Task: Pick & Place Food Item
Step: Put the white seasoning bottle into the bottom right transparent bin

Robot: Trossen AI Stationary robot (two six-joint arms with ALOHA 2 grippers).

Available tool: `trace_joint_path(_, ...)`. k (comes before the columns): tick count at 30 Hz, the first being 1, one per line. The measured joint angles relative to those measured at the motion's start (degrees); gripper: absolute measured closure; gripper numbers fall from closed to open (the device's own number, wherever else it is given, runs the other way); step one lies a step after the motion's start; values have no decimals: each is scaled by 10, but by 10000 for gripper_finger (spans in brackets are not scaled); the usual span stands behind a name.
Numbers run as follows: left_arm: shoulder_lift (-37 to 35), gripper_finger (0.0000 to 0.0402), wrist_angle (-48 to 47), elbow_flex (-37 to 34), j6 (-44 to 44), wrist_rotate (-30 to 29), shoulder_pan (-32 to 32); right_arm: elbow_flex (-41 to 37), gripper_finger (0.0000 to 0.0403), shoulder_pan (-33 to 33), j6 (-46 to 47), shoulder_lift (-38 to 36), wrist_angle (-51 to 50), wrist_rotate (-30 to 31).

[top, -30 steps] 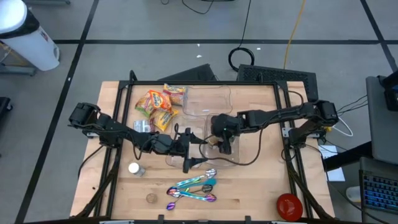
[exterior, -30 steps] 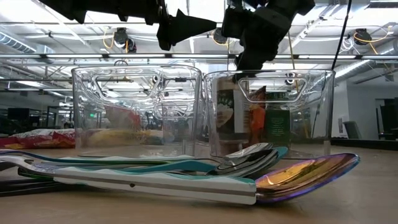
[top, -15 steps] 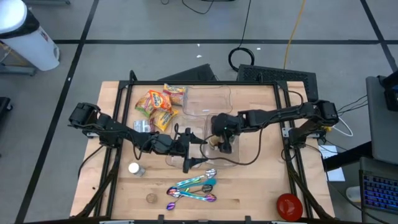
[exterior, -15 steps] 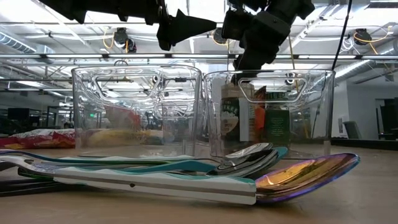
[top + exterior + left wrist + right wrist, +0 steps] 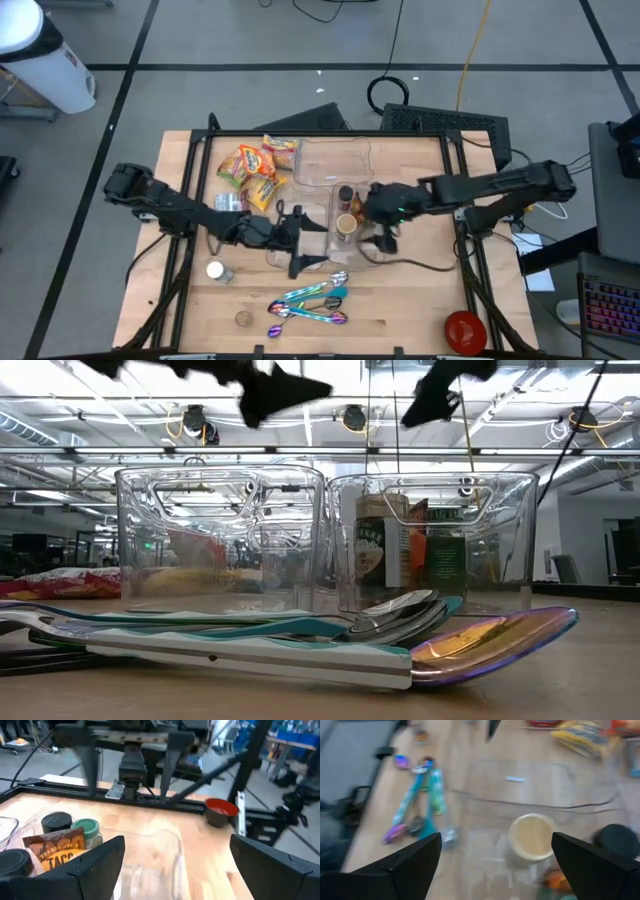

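Landmark = the clear bin (image 5: 352,232) w/ the food items, mid-table on the wood table (image 5: 420,300). Inside it, seen from above: a dark-lidded jar (image 5: 345,193), a pale tan-lidded cup (image 5: 345,225) and an orange-brown packet (image 5: 356,208) – all resting in the bin, nothing holding them. Left wrist view shows the packet (image 5: 56,851) reading "TRADER" w/ "TAC…" below, rest cut off; beside it a black lid (image 5: 56,821) and a green lid (image 5: 85,827). In the low view the same bin (image 5: 432,540) shows a green-labelled carton or cup (image 5: 372,550) and a dark green pack (image 5: 442,560) – print too small to read. Right gripper (image 5: 386,240) hangs over the bin, above table level, fingers spread wide, empty; its wrist view looks down on the tan lid (image 5: 531,837) between the two open fingers (image 5: 407,862). Left gripper (image 5: 300,240) sits just left of the bin, over a second clear bin (image 5: 290,245), fingers apart, grasping nothing. Behind the landmark bin, a third clear bin (image 5: 335,160); left of that, a heap of yellow-orange snack bags (image 5: 255,170) – writing unreadable. In front of the bin: coloured spoons (image 5: 312,303) in teal and iridescent purple. Further front-right, a red bowl (image 5: 465,331); front-left, a small white cap (image 5: 214,271) and a brown disc (image 5: 242,319).
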Motion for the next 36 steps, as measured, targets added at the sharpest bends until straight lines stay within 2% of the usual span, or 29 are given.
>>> trace_joint_path(3, -59, 36, -102, 0, -6, -39, -39, -49, 30, 53, 9, -51, 40, 8)
trace_joint_path(6, -106, 36, -227, 1, -37, -82, -91, -111, 30, 103, 12, -102, 103, 49)
trace_joint_path(8, -129, 36, -302, 1, -82, -82, -123, -150, 30, 129, 14, -136, 135, 85)
trace_joint_path(10, -148, 36, -387, 1, -162, -81, -151, -184, 30, 150, 18, -166, 167, 117)
trace_joint_path(14, -193, 36, -544, 0, -382, -77, -190, -243, 30, 174, 16, -214, 244, 167)
trace_joint_path(16, -213, 37, -615, 0, -467, -61, -202, -266, 30, 176, 7, -230, 280, 185)
trace_joint_path(19, -239, 37, -701, 3, -542, -37, -207, -293, 30, 175, -6, -244, 334, 201)
trace_joint_path(24, -251, 37, -836, 50, -604, -26, -205, -318, 30, 173, -14, -250, 380, 210)
trace_joint_path(29, -215, 37, -978, 119, -660, 21, -199, -330, 30, 173, -19, -250, 404, 210)
trace_joint_path(36, -162, 37, -1023, 129, -758, 149, -199, -330, 30, 173, -21, -250, 408, 210)
